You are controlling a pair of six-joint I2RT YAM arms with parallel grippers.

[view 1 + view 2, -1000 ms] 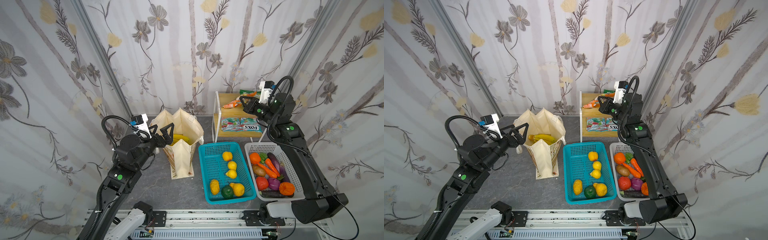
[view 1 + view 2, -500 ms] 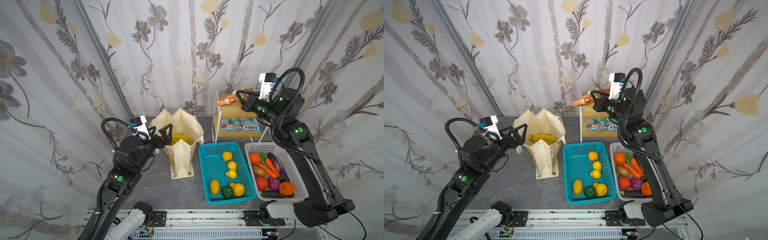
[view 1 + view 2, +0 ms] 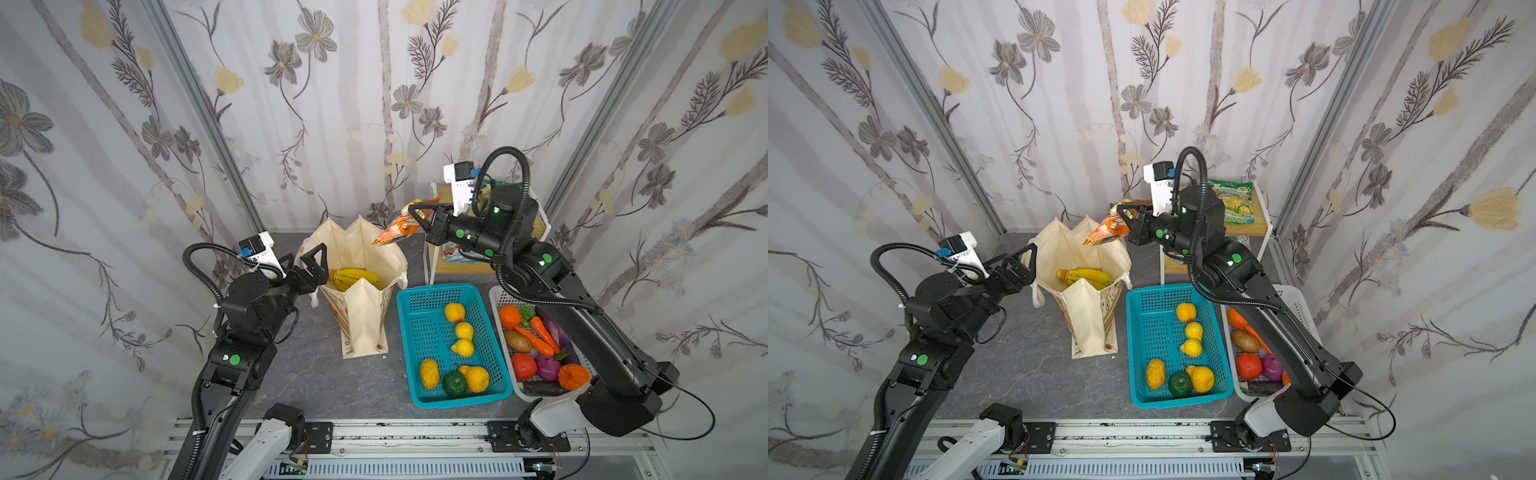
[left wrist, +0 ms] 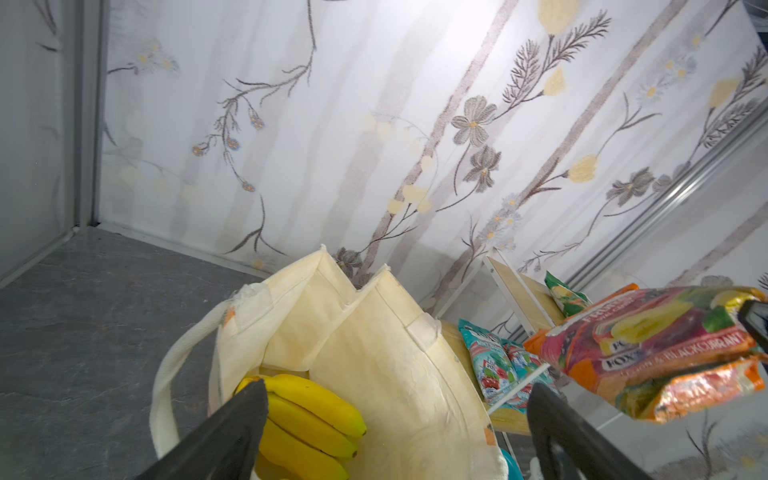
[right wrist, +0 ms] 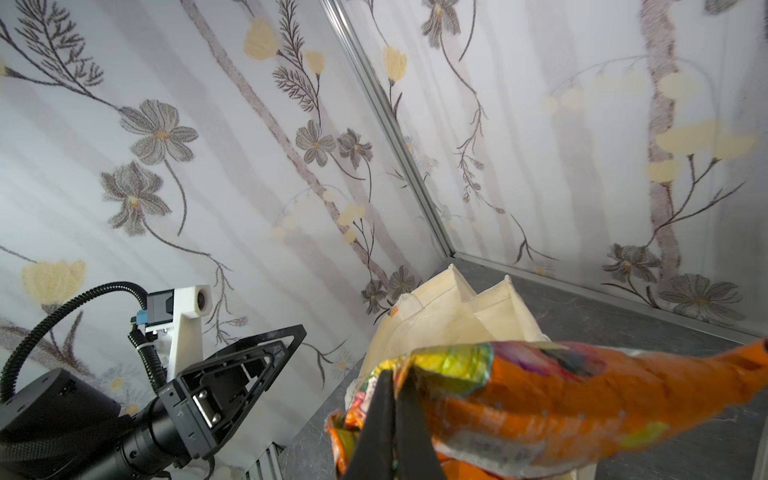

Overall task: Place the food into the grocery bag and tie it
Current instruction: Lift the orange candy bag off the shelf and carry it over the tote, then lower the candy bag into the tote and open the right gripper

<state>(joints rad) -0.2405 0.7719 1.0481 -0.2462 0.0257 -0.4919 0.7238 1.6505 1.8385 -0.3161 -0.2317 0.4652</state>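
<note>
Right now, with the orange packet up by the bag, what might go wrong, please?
The right gripper pinches the orange-red candy packet by one end, so it could slip. It hangs by the far rim of the grocery bag; released here, it may land outside. The left gripper is open, not holding the bag steady.

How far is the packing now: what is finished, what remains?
Done: the banana bunch lies inside the grocery bag. In hand: the right tool is shut on the orange-red packet, held in the air near the bag; the left tool is open beside the bag. Left: the green packet on the shelf, small fruit in the blue basket, and tying the handles.
</note>
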